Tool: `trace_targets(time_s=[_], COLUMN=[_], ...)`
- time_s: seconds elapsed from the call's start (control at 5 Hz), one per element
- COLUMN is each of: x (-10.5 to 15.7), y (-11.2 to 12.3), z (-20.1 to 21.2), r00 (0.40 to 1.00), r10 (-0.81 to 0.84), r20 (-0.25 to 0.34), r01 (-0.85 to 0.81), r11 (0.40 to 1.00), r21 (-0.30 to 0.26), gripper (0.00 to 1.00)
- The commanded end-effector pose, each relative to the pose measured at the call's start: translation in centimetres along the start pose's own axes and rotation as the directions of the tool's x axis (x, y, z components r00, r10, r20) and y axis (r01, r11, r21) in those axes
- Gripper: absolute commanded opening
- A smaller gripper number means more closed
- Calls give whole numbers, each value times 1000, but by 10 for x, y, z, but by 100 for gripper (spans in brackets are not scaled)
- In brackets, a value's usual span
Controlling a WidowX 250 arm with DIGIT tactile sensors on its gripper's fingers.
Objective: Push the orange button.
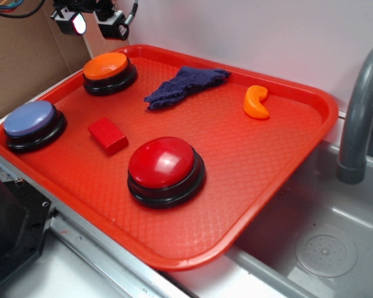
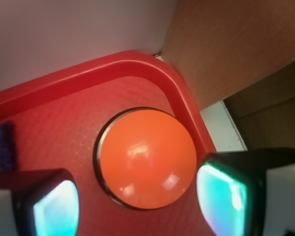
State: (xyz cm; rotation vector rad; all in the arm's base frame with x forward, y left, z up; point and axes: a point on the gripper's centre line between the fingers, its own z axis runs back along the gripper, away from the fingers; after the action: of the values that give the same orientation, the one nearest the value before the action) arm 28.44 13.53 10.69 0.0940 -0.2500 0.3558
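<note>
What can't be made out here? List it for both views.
- Hand: exterior view, cut off by the top edge; its height above the orange button is unclear.
- Orange button base: wrist view, hidden beneath the dome.
- Blue cloth: wrist view, cut off by the left edge.

The gripper point(image 1: 97, 22) is cut off by the exterior view's top edge; only its fingertips show. In the wrist view, the blue cloth point(image 2: 1, 147) is cropped at the left edge, and the fingertips point(image 2: 221, 196) look blurred.
</note>
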Motion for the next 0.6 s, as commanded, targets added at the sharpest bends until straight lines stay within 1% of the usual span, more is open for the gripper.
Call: trace_targets(time_s=[0.0,0.4], x=[16,13], y=[10,5], z=[37,46], r00=[996,994], r10=[-27,-58], r20=[81,96], r01=[28,60], r11=[1000,998], r21=[-9,-17], gripper=[100,100])
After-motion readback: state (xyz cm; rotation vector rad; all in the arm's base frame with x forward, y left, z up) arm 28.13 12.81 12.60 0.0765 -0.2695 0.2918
